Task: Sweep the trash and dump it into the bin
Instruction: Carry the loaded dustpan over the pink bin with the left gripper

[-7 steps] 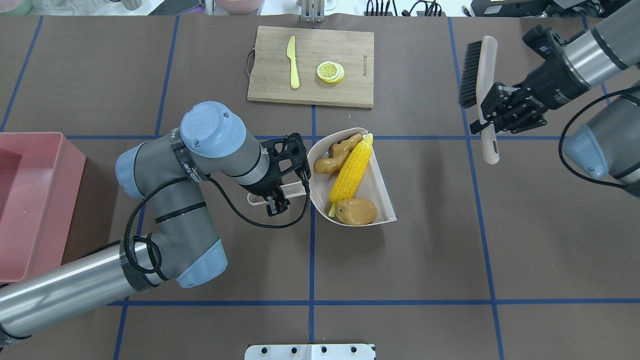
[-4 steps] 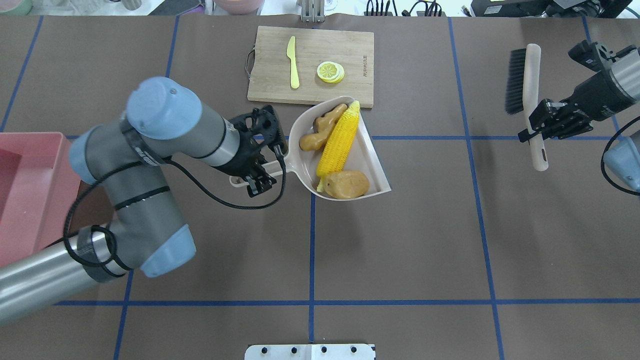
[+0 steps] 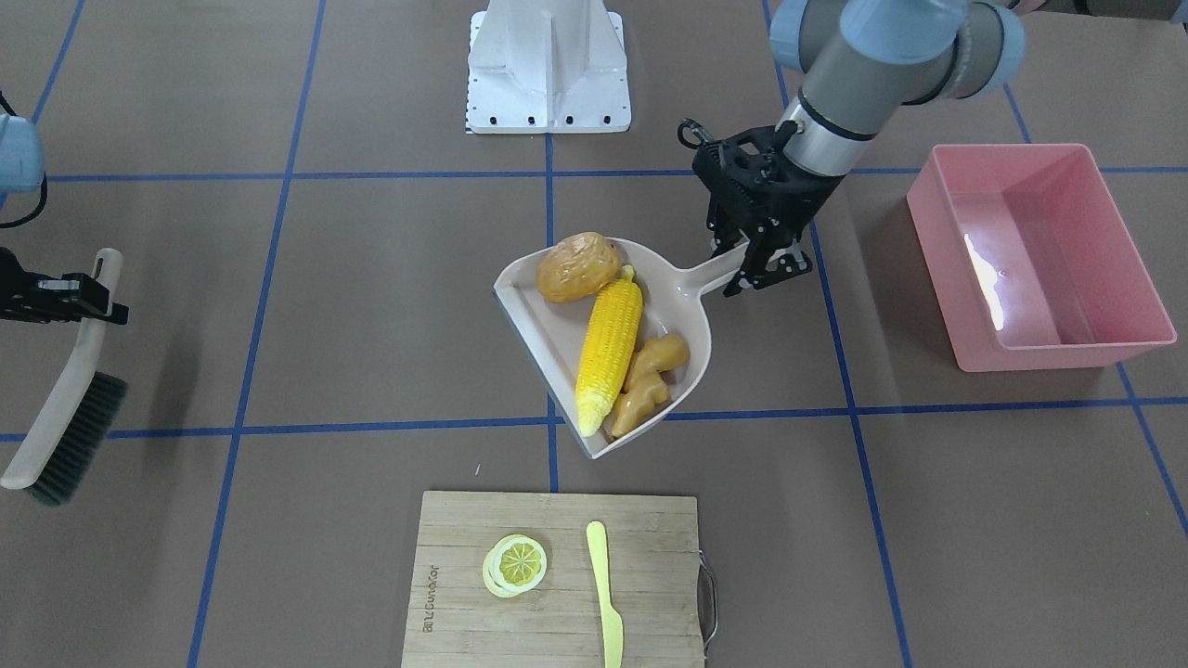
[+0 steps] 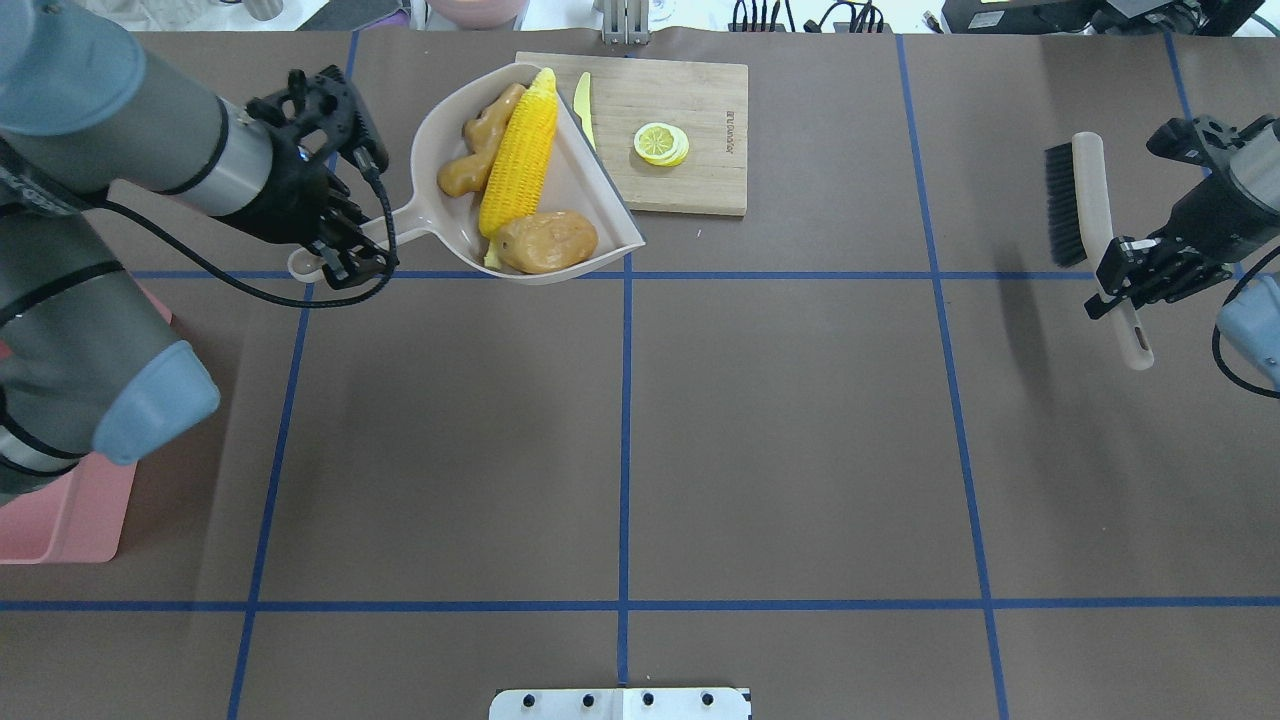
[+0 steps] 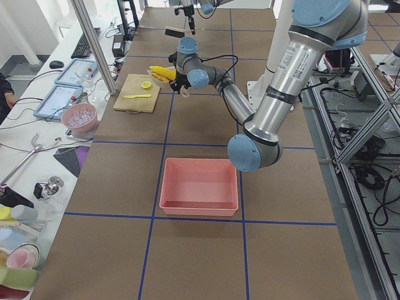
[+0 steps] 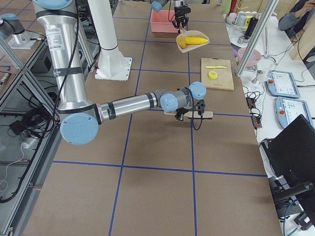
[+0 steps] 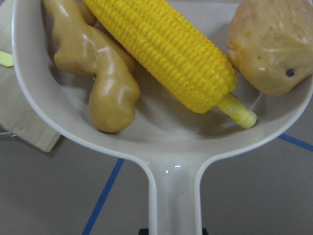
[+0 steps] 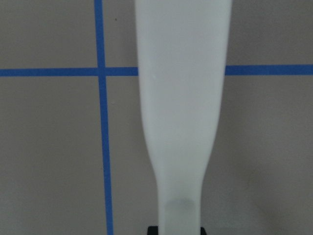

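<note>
While the left gripper is clamped on the handle of the dustpan, the dustpan hangs above the table at the left edge of the board, its open mouth overlapping that edge in the overhead view. All the trash lies in the dustpan, out beyond the fingertips on the side away from the wrist, and none of it touches the gripper. The corn runs down the middle with its stub end at the back wall nearest the handle. The ginger lies along the corn's side away from the board, and the potato sits by the stub (the wrist camera shows all three resting on the dustpan's floor). The bin stands on the table well to the left of the board, apart from the dustpan. Far to the right of the board, the right gripper is closed on the handle of a brush, its bristles turned toward the board.
</note>
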You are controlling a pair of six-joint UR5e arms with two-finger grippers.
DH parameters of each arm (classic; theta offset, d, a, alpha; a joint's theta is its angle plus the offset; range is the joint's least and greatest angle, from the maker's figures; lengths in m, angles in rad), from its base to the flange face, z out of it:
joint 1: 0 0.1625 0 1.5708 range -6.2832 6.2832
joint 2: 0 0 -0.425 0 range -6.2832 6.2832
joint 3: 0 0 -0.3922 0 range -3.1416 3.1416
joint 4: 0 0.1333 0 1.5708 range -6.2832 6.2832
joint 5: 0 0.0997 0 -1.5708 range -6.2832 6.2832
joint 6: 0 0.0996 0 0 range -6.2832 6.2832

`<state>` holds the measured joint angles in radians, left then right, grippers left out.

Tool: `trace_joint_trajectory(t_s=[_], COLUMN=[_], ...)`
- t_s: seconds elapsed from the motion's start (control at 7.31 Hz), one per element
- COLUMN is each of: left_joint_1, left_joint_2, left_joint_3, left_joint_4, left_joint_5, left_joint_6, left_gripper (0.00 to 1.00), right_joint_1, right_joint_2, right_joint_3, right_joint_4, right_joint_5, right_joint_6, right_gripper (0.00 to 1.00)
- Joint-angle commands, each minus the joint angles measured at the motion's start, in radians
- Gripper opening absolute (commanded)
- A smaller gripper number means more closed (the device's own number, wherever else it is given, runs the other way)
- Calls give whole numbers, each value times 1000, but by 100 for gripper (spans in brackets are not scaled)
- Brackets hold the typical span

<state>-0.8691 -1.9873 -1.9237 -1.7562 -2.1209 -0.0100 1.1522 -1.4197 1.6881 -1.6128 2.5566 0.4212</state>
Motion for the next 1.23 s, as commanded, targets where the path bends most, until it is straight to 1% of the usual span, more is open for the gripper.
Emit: trace_joint_trajectory(t_s=[0.0,0.14,0.27,0.41,0.55,0.82,0.96,1.09], left_joint_1=[-86,-123,-158,-225,-293,-362,-402,-463], left_joint_2=[190,316,409,480,545,664,720,792], left_joint_3=[-132,-212,-266,-276,-276,-276,-264,-265], left_joint_4=[11,6,6,1,0,-35,-78,-97], left_joint_5=[-77,-85,-115,-155,-206,-229,-279,-316], left_joint_6=[8,11,12,12,13,12,12,8], left_gripper=[0,0,0,0,0,0,0,0], right_joint_1=[-16,-14,-17,-19,-17,-16,-14,-14], right_joint_2=[7,-7,-54,-73,-115,-300,-382,-442], right_joint_3=[158,145,145,125,124,128,128,139], right_joint_4=[-461,-522,-516,-512,-486,-258,-151,-86], right_joint_5=[-153,-201,-205,-203,-200,-203,-207,-207], right_joint_6=[-285,-414,-414,-412,-410,-407,-392,-368], right_gripper=[0,0,0,0,0,0,0,0])
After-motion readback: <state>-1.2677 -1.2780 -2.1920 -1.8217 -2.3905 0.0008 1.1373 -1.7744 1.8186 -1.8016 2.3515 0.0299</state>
